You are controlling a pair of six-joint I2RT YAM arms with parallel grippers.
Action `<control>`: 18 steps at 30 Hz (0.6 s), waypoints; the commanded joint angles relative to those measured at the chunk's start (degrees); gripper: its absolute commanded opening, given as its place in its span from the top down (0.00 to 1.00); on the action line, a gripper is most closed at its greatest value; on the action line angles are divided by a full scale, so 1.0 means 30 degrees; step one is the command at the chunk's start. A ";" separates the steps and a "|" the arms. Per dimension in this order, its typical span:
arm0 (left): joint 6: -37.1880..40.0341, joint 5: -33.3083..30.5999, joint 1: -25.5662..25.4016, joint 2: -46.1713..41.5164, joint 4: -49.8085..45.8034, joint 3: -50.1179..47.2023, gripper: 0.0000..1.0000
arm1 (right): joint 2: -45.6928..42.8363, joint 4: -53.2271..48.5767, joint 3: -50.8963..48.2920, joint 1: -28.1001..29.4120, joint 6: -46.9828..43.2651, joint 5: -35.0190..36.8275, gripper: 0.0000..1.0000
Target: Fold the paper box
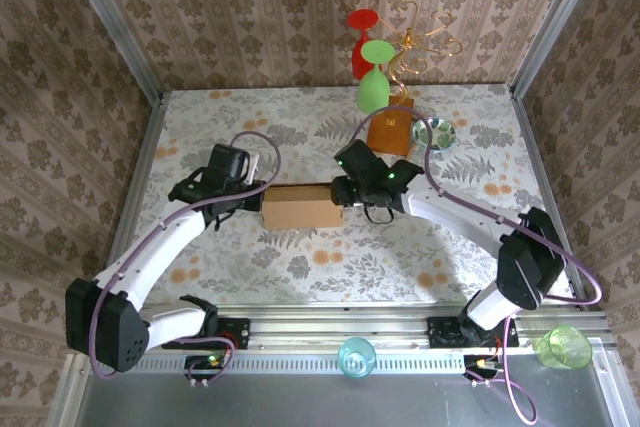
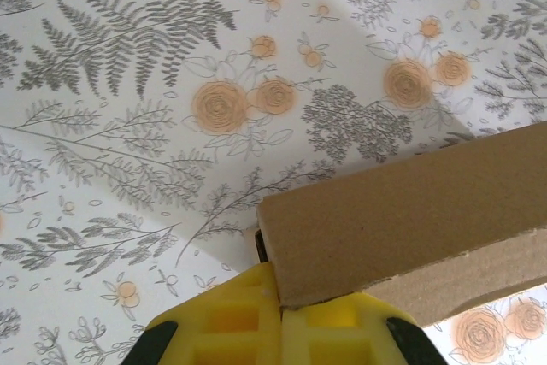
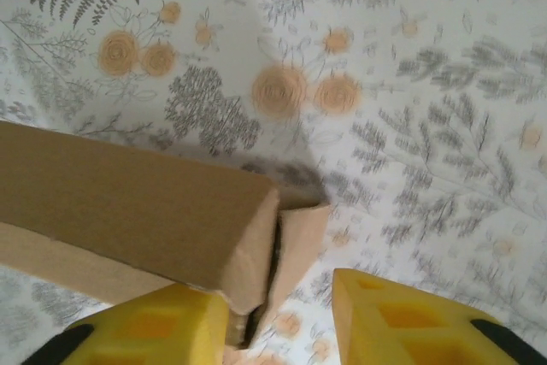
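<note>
The left arm (image 1: pixel 160 247) is stretched from its near-left base up and inward across the table (image 1: pixel 300 272), with its wrist bent toward the centre. The right arm (image 1: pixel 470 219) is reached likewise from the near-right base, its forearm laid low and angled left. Between the two wrists the box (image 1: pixel 302 206) is set at mid-table, lying flat with its long side running left to right.

The left gripper (image 2: pixel 280 318) is seen at the box's left end with its yellow pads (image 2: pixel 226 326) pressed together. The box's corner is met right at their seam, though it cannot be told whether a thin flap is pinched there.

The right gripper (image 3: pixel 275 305) is held at the box's right end with its pads spread apart. The left pad (image 3: pixel 149 331) is tucked against the box's end, where a loose flap (image 3: pixel 299 245) stands ajar, and the right pad (image 3: pixel 410 322) is kept clear of it.

Bare cloth is left near and far of the box. A wooden block (image 1: pixel 388 133) stands just beyond the right wrist, with a small dish (image 1: pixel 437 133) beside it.
</note>
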 commanded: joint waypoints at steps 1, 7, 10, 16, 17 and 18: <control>-0.0393 -0.0136 -0.0669 0.0350 -0.0985 -0.0509 0.98 | -0.1670 -0.0886 0.0506 -0.0150 0.3109 -0.1905 0.50; -0.0363 -0.0482 -0.0922 0.0533 -0.1096 -0.0301 0.98 | -0.3832 0.1204 -0.1332 -0.1669 0.9945 -0.3364 0.36; -0.0419 -0.0505 -0.1003 0.0588 -0.1066 -0.0263 0.98 | -0.4603 0.2826 -0.3097 -0.2635 1.3808 -0.4573 0.33; -0.0612 -0.0729 -0.1295 0.0694 -0.0952 -0.0345 0.98 | -0.5050 0.6832 -0.6073 -0.3560 1.9371 -0.6231 0.29; -0.0613 -0.0729 -0.1325 0.0694 -0.0952 -0.0302 0.98 | -0.4985 0.7178 -0.6307 -0.3595 1.9876 -0.6437 0.29; -0.0627 -0.0754 -0.1358 0.0709 -0.0978 -0.0311 0.98 | -0.4926 0.7429 -0.6497 -0.3604 2.0338 -0.6651 0.29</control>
